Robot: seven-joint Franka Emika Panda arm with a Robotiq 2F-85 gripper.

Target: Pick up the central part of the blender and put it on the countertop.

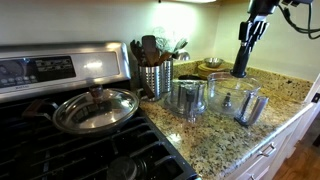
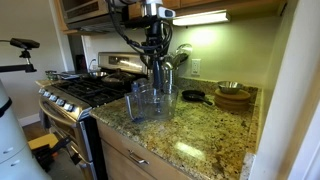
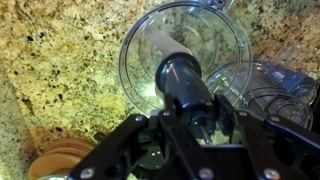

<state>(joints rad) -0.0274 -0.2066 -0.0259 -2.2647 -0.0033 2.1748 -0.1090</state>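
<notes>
My gripper (image 3: 197,118) is shut on the central part of the blender (image 3: 184,84), a dark grey spindle with a paler lower end. I hold it upright in the air, lifted out over the clear blender bowl (image 3: 135,60), which stands on the speckled granite countertop (image 3: 60,70). In both exterior views the gripper (image 1: 248,38) (image 2: 153,45) hangs above the bowl (image 1: 240,100) (image 2: 143,100) with the spindle (image 1: 241,60) (image 2: 155,68) pointing down. The spindle's tip hangs just above the bowl's rim.
A second clear container (image 3: 275,85) (image 1: 188,97) stands next to the bowl. A perforated steel utensil holder (image 1: 155,78) and stacked round wooden boards (image 1: 212,68) (image 2: 233,96) stand at the back. The black stove holds a lidded pan (image 1: 95,108). The countertop's front edge (image 2: 190,150) is close.
</notes>
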